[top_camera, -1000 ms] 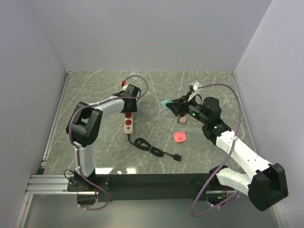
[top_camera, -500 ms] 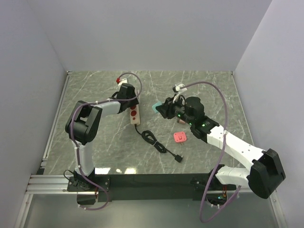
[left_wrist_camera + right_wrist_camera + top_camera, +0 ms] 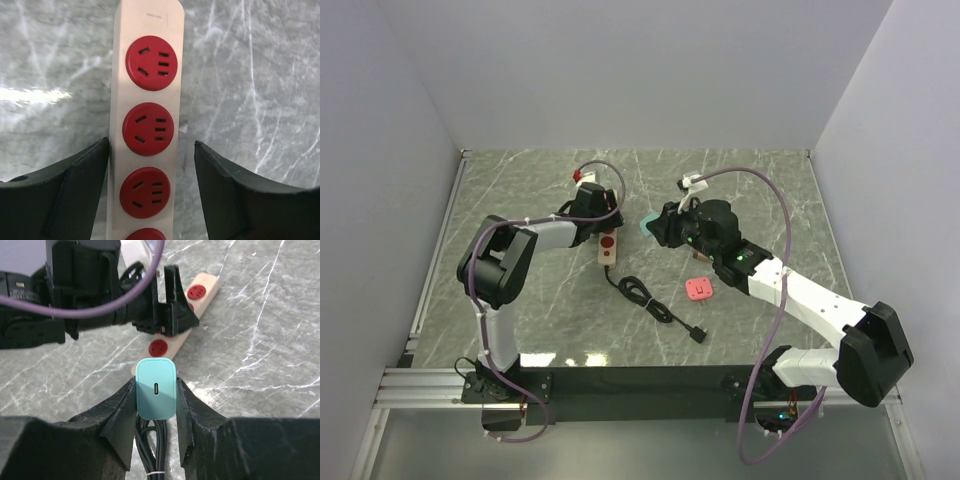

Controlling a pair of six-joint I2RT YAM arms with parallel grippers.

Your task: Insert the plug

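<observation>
Teal plug (image 3: pixel 156 389), cream strip (image 3: pixel 146 96), red sockets (image 3: pixel 148 129)

Teal plug (image 3: pixel 156 400) pinched in the right gripper (image 3: pixel 156 390), power strip (image 3: pixel 204 289) just beyond it.
Both dark fingers (image 3: pixel 119 407) press on the two sides of the plug, and the small slot in its face looks toward the camera. The cream strip with red sockets lies slanted on the grey marbled table (image 3: pixel 265 340); the black left gripper (image 3: pixel 172 315) stands over its middle. A black cable (image 3: pixel 150 440) runs under the plug.
</observation>
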